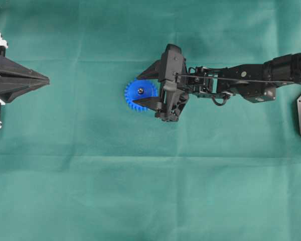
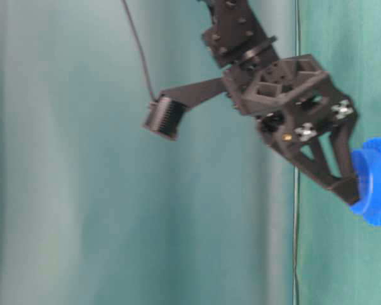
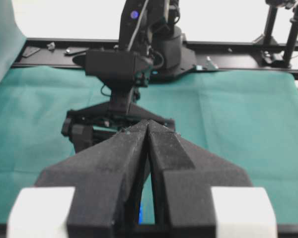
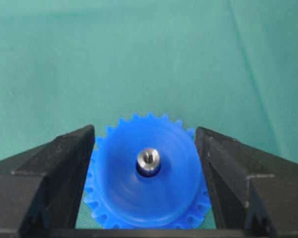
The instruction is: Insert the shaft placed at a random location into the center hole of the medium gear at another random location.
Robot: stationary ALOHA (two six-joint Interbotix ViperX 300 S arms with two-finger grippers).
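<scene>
Now shaft [image 4: 148, 160] seated in medium gear [image 4: 148, 173], between spread right pincer [image 4: 145, 144] fingers.

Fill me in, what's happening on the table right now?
The shaft is seated in the center hole of the medium gear, which lies flat on the green cloth. The right gripper is over the gear with its fingers spread to either side of it, open and holding nothing. The left gripper sits shut at the far edge of the overhead view, away from the gear. The insertion looks done.
</scene>
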